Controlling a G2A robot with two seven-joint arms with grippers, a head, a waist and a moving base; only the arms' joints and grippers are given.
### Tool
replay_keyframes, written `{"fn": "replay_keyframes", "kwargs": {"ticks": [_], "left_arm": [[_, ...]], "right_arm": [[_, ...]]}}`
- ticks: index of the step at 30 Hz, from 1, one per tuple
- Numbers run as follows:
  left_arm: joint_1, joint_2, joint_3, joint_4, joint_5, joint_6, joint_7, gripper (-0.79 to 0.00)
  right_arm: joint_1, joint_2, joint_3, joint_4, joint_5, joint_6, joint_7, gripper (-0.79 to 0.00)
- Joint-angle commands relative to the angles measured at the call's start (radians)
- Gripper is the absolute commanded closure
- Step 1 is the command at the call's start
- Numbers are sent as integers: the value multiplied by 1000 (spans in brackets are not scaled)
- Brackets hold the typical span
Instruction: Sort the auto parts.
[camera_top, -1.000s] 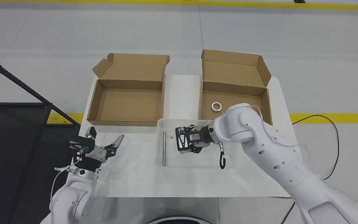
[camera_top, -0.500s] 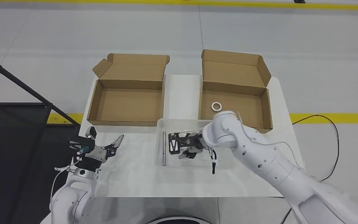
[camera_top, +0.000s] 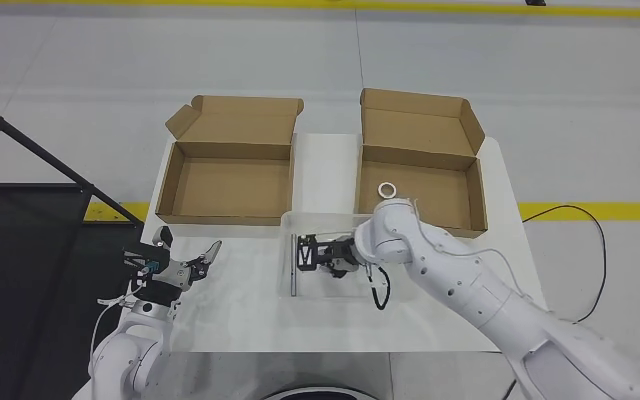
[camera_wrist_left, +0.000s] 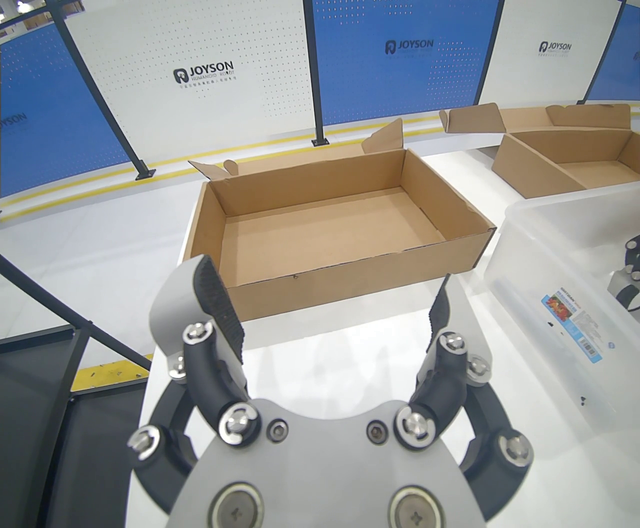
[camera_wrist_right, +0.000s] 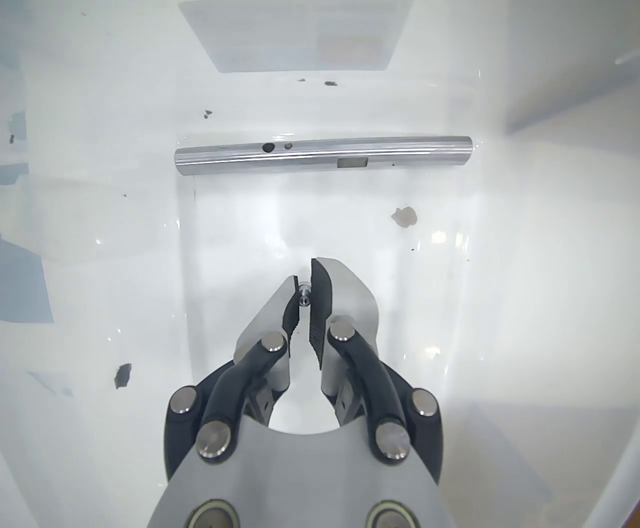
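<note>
In the clear bin (camera_top: 330, 213) at the desk's (camera_top: 325, 170) 6 o'clock, the right jaws are clenched on a small metal pin (camera_wrist_right: 303, 296). A steel rod (camera_wrist_right: 322, 155) lies along the bin's 9 o'clock wall. The left jaws hang released over the desk's 8 o'clock corner. A white ring (camera_top: 386, 189) rests in the 2 o'clock cardboard box (camera_top: 420, 135).

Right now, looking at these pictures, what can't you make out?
The small metal piece in the right gripper: right wrist view, pads hide most of it.
The white ring in the right box: top view, too small to identify.
The clear bin: top view, the right arm covers part of its floor.
</note>
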Motion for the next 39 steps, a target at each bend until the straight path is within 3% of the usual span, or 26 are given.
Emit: {"fn": "replay_keyframes", "kwargs": {"ticks": [1,7,17,21,26,32,39], "left_arm": [[0,0,0,0,0,0,0,-785],[0,0,0,0,0,0,0,-785],[0,0,0,0,0,0,0,-785],[0,0,0,0,0,0,0,-785],[0,0,0,0,0,0,0,-785],[0,0,0,0,0,0,0,-785],[0,0,0,0,0,0,0,-785]], "right_arm": [[5,0,11,-6,1,-6,-16,0],[20,42,133,-76,-18,-47,-92,0],[-82,162,508,-271,1,-133,-212,0],[-151,191,607,-348,-16,-80,-203,0],[-194,203,632,-412,-109,144,-14,0],[-143,189,575,-235,-200,366,195,0],[-47,143,476,104,-186,426,119,0]]}}
